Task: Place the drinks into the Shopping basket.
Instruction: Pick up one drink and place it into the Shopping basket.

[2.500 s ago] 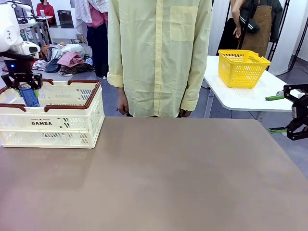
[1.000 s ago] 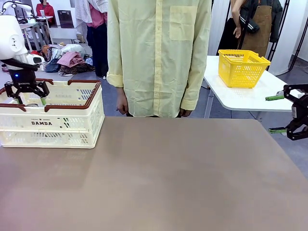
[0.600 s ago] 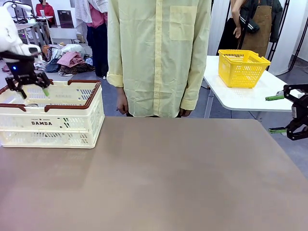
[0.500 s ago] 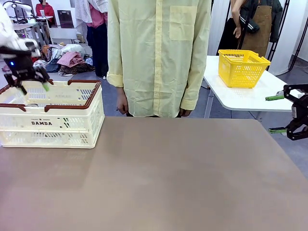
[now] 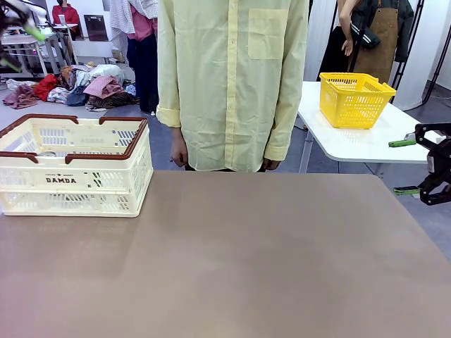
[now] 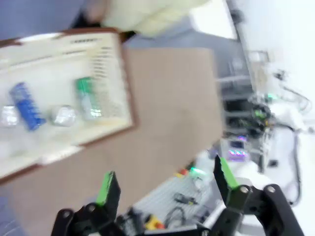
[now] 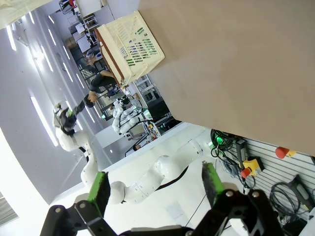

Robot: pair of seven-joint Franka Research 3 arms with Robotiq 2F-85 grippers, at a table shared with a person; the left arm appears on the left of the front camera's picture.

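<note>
I see my left gripper (image 6: pixel 165 189) spread wide and empty at the frame's bottom. Beyond it, upper left, the Shopping basket (image 6: pixel 125 98) holds the green can (image 6: pixel 87 98) and blue can (image 6: pixel 24 104), both lying flat, long axes roughly parallel, running top to bottom. My right gripper (image 7: pixel 155 192) gapes, holding nothing.

Shopping basket (image 5: pixel 77 169) at the table's (image 5: pixel 246 260) far left; four drinks (image 6: pixel 88 98) are inside it; a person (image 5: pixel 232 84) stands behind the table.
</note>
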